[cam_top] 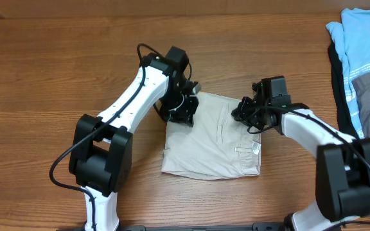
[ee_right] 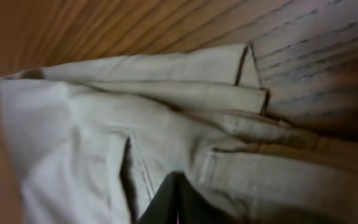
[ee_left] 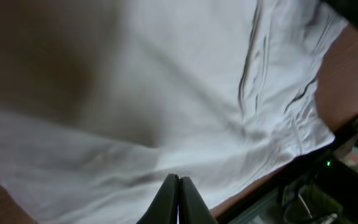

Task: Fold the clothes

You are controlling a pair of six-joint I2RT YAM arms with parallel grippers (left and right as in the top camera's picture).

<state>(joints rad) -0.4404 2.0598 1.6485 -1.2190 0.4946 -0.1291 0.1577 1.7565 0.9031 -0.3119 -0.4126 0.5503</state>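
At the far left corner of the khaki shorts (cam_top: 214,141), the left gripper (cam_top: 185,115) sits with its jaws pressed together. The right gripper (cam_top: 246,115), equally closed, sits at the far right corner. Whether either one pinches cloth cannot be told. The shorts lie folded on the table (cam_top: 44,77).

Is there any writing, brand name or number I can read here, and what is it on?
None can be read in any view.
The small white label on the beige shorts: too small to read.
The pale stripe on the light blue garment: a dotted line, no letters visible.
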